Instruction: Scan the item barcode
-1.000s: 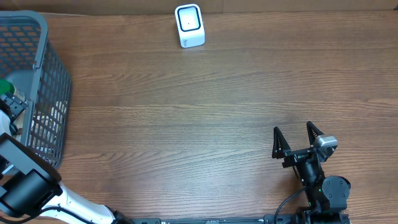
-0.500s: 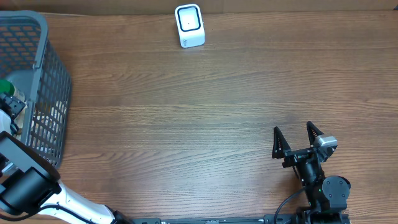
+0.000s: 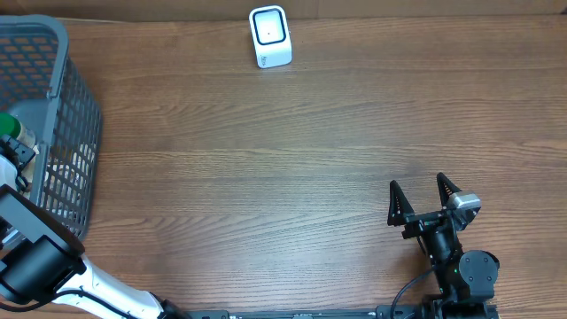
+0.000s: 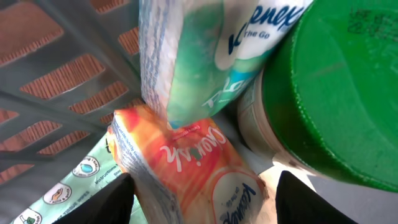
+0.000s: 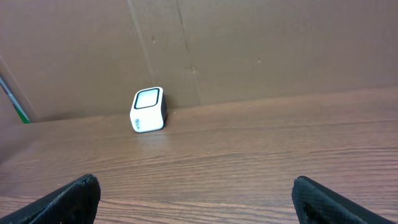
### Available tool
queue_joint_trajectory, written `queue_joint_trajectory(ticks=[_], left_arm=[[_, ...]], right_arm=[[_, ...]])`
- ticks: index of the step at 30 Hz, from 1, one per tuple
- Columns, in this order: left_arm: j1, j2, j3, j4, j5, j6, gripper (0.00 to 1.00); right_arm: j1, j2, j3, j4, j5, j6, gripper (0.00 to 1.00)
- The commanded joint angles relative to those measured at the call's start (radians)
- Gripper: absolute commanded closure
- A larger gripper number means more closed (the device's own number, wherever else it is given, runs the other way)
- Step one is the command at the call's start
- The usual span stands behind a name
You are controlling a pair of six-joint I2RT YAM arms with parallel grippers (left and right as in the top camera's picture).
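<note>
Basket (image 3: 78, 106), left tool (image 4: 205, 183) part-open astride orange pack (image 4: 186, 155), right tool (image 3: 416, 182) wide open

Orange pack (image 4: 199, 168) perhaps tilted; scanner (image 3: 269, 35) upright.

Left claw (image 4: 204, 177) half-open; right claw (image 3: 416, 182) fully open.

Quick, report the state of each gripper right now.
Left gripper: open, fingers on either side of the orange tissue pack, not clamped on it.
Right gripper: open, holding nothing.
</note>
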Motion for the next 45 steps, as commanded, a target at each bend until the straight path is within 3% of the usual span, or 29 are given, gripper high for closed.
queue_joint_trajectory(ticks=[1,13,14,15,16,25,35,42,45], left_arm=[[0.005,0.029,-0.003,0.015,-0.003,-0.01,0.43],[0.005,0.039,-0.003,0.021,-0.003,-0.009,0.52],[0.005,0.039,-0.003,0.021,-0.003,-0.008,0.61],[0.005,0.039,-0.003,0.019,-0.002,0.0,0.83],[0.005,0.039,-0.003,0.016,-0.003,0.01,0.96],[0.004,-0.037,-0.002,-0.044,-0.003,0.032,0.96],[0.004,-0.323,-0.002,-0.104,0.02,0.01,0.96],[0.004,-0.553,-0.002,-0.103,0.215,-0.098,0.96],[0.001,-0.639,-0.002,-0.114,0.362,-0.167,0.96]], right_arm=[[-0.003,-0.012,-0.011,0.006,0.005,-0.004,0.0],[-0.003,-0.012,-0.011,0.006,0.005,-0.004,0.0],[-0.003,-0.012,-0.011,0.006,0.005,-0.004,0.0],[-0.003,-0.012,-0.011,0.006,0.005,-0.004,0.0],[-0.003,-0.012,-0.011,0.006,0.005,-0.004,0.0],[-0.003,-0.012,-0.011,0.006,0.005,-0.004,0.0],[-0.003,-0.012,-0.011,0.006,0.005,-0.004,0.0],[-0.003,-0.012,-0.011,0.006,0.005,-0.004,0.0],[-0.003,-0.012,-0.011,0.006,0.005,-0.004,0.0]])
